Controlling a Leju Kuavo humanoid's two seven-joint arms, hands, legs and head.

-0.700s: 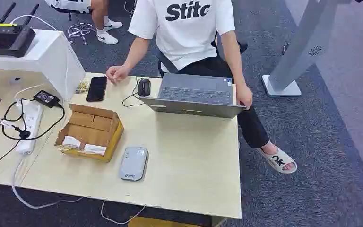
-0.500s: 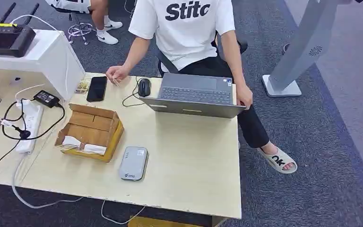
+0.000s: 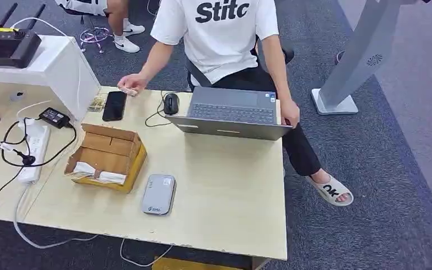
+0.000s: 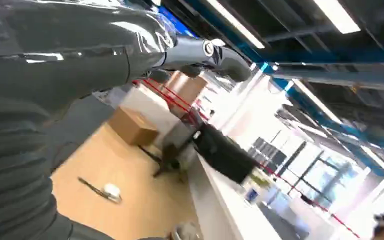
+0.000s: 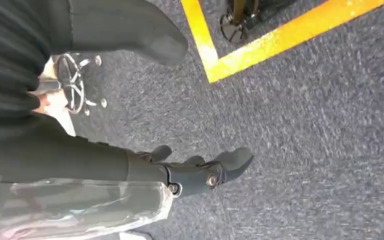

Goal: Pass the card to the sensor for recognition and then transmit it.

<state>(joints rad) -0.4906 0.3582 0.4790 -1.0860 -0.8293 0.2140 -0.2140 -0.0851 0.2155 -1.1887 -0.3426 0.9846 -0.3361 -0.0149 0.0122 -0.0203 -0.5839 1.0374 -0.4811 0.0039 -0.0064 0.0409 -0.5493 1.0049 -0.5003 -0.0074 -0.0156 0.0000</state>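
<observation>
The grey card reader [image 3: 158, 194] lies flat near the table's front edge, right of the cardboard box. At the table's far edge a seated person's hand [image 3: 130, 84] holds a small pale card [image 3: 127, 91] just above the black phone [image 3: 115, 105]. My left hand [image 4: 200, 52] is raised above the table's height with its fingers stretched out and nothing in them. My right hand [image 5: 195, 172] hangs over grey carpet, thumb and fingers apart, holding nothing.
An open cardboard box [image 3: 108, 156] holds white packets. A grey laptop [image 3: 232, 112] and a black mouse [image 3: 171, 103] sit in front of the person. A power strip [image 3: 34, 147] with cables lies at the left. A white cabinet [image 3: 45, 70] carries a black router.
The person's hand has slid left along the table's far edge and now holds a card above the phone. The table's other things have not moved.
</observation>
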